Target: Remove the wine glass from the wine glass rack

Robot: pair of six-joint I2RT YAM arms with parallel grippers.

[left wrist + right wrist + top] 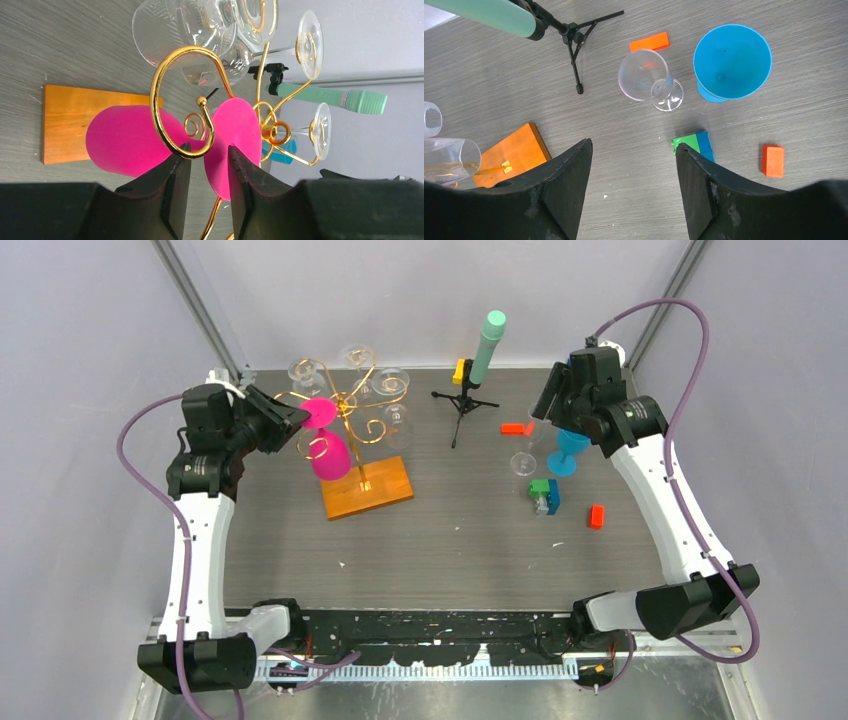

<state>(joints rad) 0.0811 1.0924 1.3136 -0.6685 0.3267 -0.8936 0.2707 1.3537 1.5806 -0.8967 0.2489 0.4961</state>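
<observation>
From above, the wine glass rack (368, 490) stands on its wooden base at the far left of the tabletop (440, 540). The pink wine glass (331, 456) hangs upside down from a scroll arm on the rack's near-left side. The left claw (300, 420) is level with the glass's foot, while the right claw (545, 410) hangs over a blue glass (572, 450) and a clear glass (524, 462) standing at the right. In the left wrist view, that claw's fingers (175, 185) are apart, with the edge of the pink foot in the gap between them, one tip by the bowl and the other by the foot. In the right wrist view, its fingers (569, 175) are spread wide above the tabletop, holding nothing.
</observation>
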